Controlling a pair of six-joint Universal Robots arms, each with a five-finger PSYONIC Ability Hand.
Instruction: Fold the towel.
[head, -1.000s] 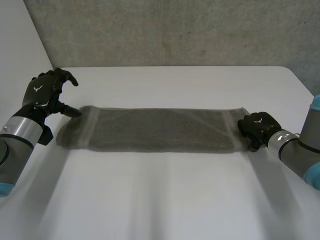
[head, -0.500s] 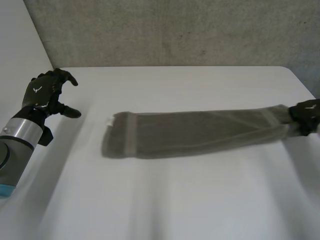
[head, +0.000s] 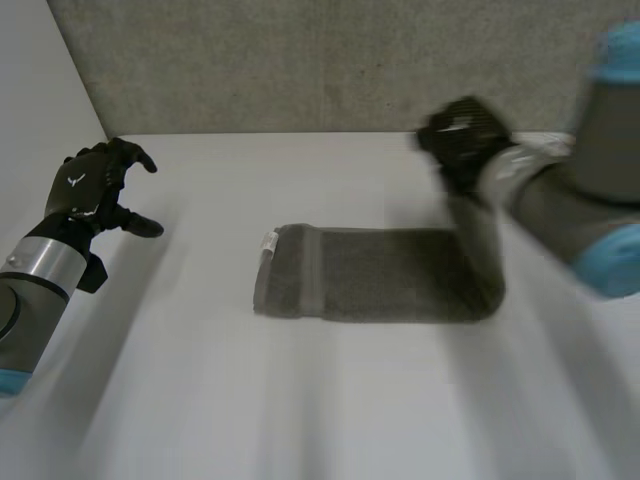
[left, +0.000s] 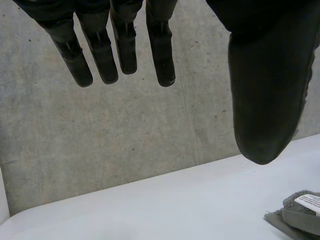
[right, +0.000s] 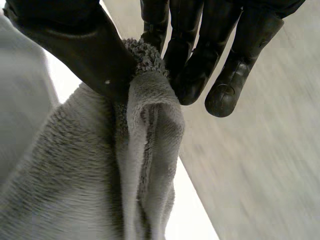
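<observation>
Towel (head: 390, 288): right hand (head: 462, 135) pinching its right end, now lifting it leftward, beginning the fold; left hand (head: 95, 190) hanging open.

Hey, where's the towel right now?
In the head view the towel lies near the middle of the table, its right end lifted and pinched by the right hand; its labelled left end lies flat, apart from the open left hand.

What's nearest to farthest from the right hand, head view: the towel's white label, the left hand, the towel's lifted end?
1. Lifted end of the grey terry towel, pinched in the black right hand.
2. White label, on the towel's flat end.
3. Black left hand, open, beyond the towel.
</observation>
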